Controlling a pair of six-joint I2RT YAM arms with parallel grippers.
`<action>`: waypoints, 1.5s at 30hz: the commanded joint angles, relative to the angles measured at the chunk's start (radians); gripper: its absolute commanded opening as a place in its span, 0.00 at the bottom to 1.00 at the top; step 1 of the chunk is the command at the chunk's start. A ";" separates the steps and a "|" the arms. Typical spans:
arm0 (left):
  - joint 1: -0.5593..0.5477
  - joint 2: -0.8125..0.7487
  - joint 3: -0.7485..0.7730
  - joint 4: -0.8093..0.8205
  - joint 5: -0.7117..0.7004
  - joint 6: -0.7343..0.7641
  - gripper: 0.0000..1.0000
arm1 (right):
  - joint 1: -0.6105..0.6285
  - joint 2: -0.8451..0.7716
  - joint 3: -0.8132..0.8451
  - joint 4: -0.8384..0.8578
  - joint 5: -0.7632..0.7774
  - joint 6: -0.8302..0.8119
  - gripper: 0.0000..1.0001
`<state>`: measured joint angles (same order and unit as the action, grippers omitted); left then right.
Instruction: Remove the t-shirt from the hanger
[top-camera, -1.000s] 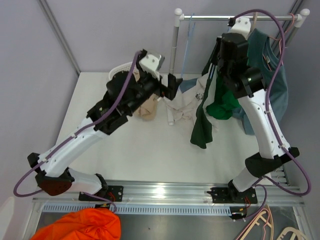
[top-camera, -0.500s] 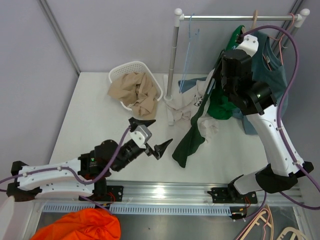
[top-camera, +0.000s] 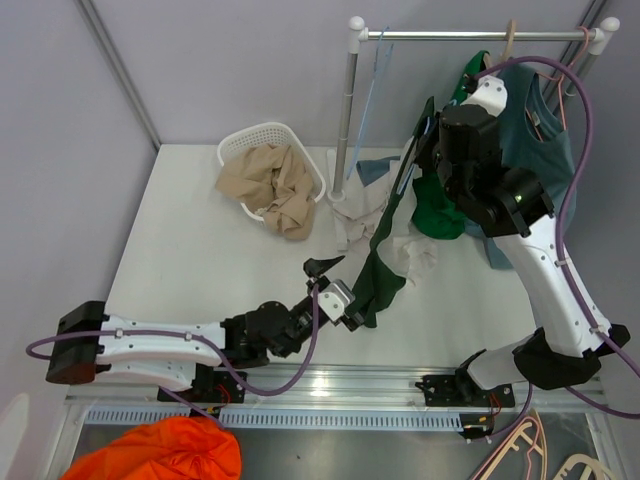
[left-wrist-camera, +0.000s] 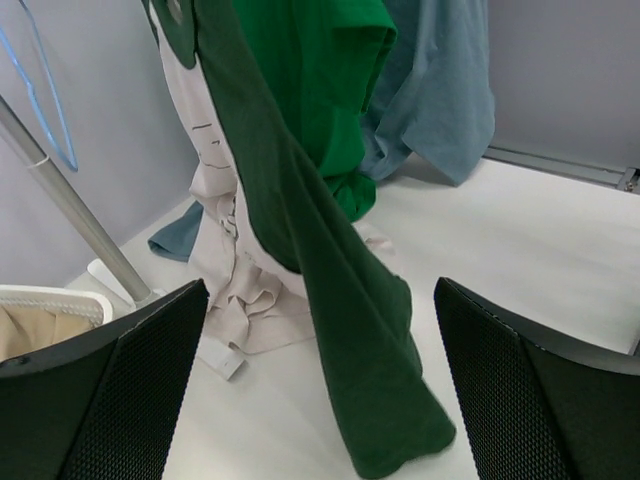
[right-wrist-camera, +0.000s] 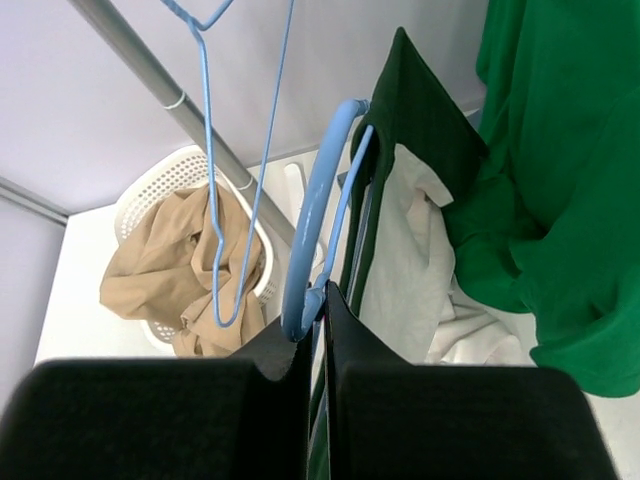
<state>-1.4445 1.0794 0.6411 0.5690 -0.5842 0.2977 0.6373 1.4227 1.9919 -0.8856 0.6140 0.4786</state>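
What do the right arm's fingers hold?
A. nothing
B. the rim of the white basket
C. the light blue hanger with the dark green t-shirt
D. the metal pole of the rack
C: in the right wrist view the right fingers are shut on the light blue hanger, whose top meets the dark green t-shirt.

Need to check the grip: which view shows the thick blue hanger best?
Right wrist: the hanger arcs through mid-frame, clamped in the shut right gripper, dark shirt on it. Top view shows only a sliver; left wrist, none.
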 joint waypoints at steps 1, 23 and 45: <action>-0.008 0.042 0.055 0.153 0.000 0.032 1.00 | 0.018 -0.042 0.057 0.042 -0.010 0.031 0.00; 0.059 0.229 0.135 0.128 0.027 -0.048 0.01 | 0.053 -0.035 0.090 0.045 -0.027 -0.006 0.00; -0.278 0.126 0.230 -0.069 0.024 -0.181 0.01 | -0.011 0.180 0.169 0.201 0.211 -0.258 0.00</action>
<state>-1.6638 1.2087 0.8162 0.5037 -0.5827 0.1642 0.6559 1.5917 2.1025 -0.8253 0.7452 0.2760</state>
